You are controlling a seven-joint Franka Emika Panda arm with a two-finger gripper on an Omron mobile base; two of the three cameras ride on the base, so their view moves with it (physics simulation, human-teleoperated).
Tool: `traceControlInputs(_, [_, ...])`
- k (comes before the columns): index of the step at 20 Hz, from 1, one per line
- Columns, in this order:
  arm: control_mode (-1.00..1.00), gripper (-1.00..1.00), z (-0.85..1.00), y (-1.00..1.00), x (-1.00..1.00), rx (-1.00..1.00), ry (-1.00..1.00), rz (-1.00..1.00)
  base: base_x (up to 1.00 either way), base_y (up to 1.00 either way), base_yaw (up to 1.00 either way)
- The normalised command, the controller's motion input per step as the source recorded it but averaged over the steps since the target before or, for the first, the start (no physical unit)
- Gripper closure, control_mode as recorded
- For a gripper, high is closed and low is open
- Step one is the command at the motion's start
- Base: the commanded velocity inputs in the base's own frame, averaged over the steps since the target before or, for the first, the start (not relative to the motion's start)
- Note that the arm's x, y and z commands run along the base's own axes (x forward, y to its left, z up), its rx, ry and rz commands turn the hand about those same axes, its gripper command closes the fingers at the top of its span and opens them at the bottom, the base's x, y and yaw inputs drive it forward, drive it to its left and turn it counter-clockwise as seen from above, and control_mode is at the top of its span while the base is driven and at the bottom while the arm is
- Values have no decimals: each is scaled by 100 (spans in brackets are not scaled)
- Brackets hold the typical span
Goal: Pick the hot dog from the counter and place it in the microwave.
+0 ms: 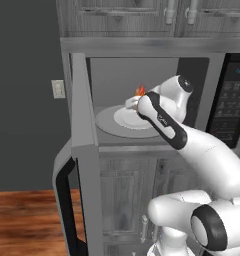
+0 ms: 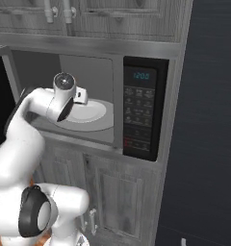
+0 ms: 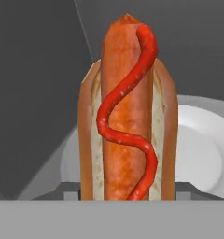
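The hot dog [image 3: 127, 116], a tan bun with an orange sausage and a red wavy streak, stands lengthwise in my gripper [image 3: 128, 192], which is shut on its lower end. In the left base view the hot dog [image 1: 140, 91] pokes up just above the gripper [image 1: 136, 101], inside the microwave [image 1: 142, 70] cavity. It hangs over the white plate [image 1: 128, 119] on the round glass turntable [image 1: 106, 125], apart from it. From the right, my wrist hides the gripper above the plate [image 2: 93, 111]. The counter is out of view.
The microwave door [image 1: 85, 150] with its dark handle [image 1: 63, 195] swings open to the left of the cavity. The dark keypad panel [image 2: 139, 115] sits to the right. Grey wood-grain cabinets [image 2: 112, 192] lie below and above.
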Motion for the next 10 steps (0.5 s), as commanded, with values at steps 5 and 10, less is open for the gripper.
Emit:
traceControlInputs(5, [-100, 100, -45, -3, 26, 0, 3, 1, 0, 0, 0])
traceControlInputs(10, [-100, 100, -27, -5, 20, 0, 0, 0, 0, 0, 0])
